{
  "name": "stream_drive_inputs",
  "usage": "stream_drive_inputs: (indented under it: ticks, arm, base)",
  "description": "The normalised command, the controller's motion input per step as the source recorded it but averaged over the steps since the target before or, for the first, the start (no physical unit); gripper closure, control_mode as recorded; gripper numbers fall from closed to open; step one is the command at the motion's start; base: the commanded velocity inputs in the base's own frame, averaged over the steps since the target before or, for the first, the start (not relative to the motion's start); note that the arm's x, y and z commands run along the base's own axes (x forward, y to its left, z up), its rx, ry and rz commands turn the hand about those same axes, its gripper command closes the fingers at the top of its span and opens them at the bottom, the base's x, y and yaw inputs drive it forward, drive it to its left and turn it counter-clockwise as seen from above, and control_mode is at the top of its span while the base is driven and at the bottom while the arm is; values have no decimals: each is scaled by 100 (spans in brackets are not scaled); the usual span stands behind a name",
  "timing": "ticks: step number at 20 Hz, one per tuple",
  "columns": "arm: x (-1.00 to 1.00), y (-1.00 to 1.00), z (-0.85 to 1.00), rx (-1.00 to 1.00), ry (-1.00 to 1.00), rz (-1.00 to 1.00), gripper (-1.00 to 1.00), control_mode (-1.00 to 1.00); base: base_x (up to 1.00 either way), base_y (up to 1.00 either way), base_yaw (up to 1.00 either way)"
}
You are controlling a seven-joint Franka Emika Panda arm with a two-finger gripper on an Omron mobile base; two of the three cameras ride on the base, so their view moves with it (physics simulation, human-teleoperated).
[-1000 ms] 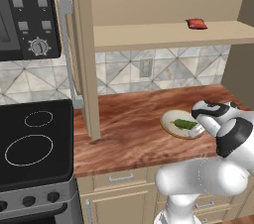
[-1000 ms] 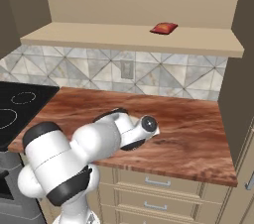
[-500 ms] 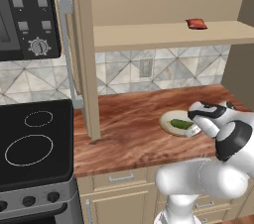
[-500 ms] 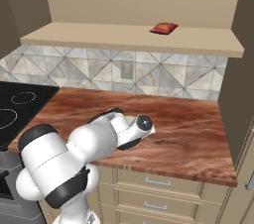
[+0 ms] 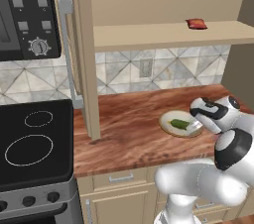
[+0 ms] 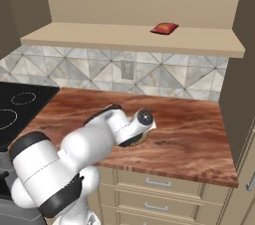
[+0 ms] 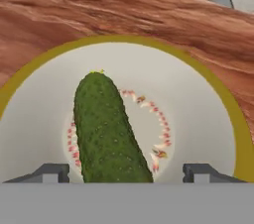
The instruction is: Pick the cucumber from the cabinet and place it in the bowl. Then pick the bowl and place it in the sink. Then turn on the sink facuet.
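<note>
Cucumber (image 7: pixel 109 129) was lying flat in the bowl (image 7: pixel 208 119), right across the darker ring at its centre, and the gripper (image 7: pixel 126 172) sat directly over its near end. In the hand view the two finger tips (image 7: pixel 49 172) stood well apart, one on each side of the cucumber with bowl surface showing between each tip and the green skin, so the jaws were spread and not pinching anything. The cucumber looked dark green and bumpy, a stubby cylinder with a rounded far end that had a tiny yellowish spot on it, clearly shorter than the bowl was wide. From the left base view you could see the cucumber (image 5: pixel 179 123) resting in the cream bowl (image 5: pixel 168 119) with its olive-yellow rim, on the reddish wood worktop (image 5: pixel 129 129) just below the open cabinet (image 5: pixel 163 32), with the white hand right beside it. A small red item (image 5: pixel 196 23) lay on the cabinet shelf above.
</note>
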Motion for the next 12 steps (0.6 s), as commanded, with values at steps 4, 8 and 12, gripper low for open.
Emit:
stream_drive_inputs:
  ticks: [4, 8, 12]
  arm:
    - [-1, 13, 84, -13, 7, 1, -100, -100]
    - [-45, 64, 28, -33, -1, 0, -100, -100]
    - [-69, 92, -32, -48, -9, 1, -100, -100]
  base:
    - [0, 0, 0]
    - [0, 0, 0]
    - [0, 0, 0]
